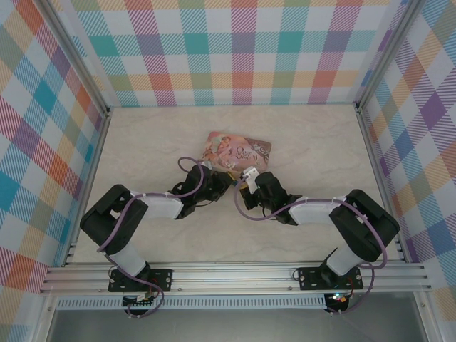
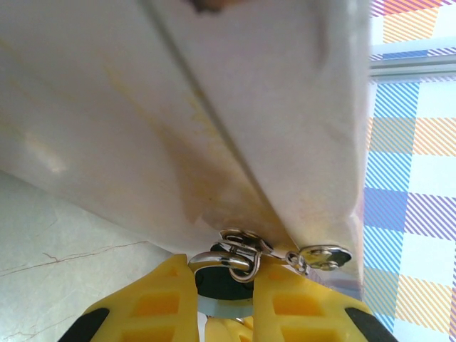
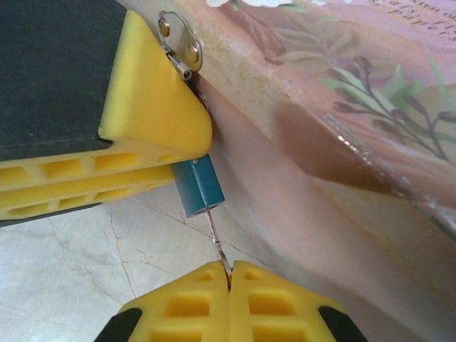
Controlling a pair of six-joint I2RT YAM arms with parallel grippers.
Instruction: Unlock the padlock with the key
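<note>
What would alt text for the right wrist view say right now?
The right fingers, pinched shut at bottom centre, hold the thin key, its shaft meeting the underside of the teal padlock. The left fingers clamp the padlock from the upper left, beside the pink printed box with its silver hasp.

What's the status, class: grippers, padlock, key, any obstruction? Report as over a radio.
Left gripper shut on padlock. Right gripper shut on key, key at padlock's end. Box close alongside, nothing blocking.
</note>
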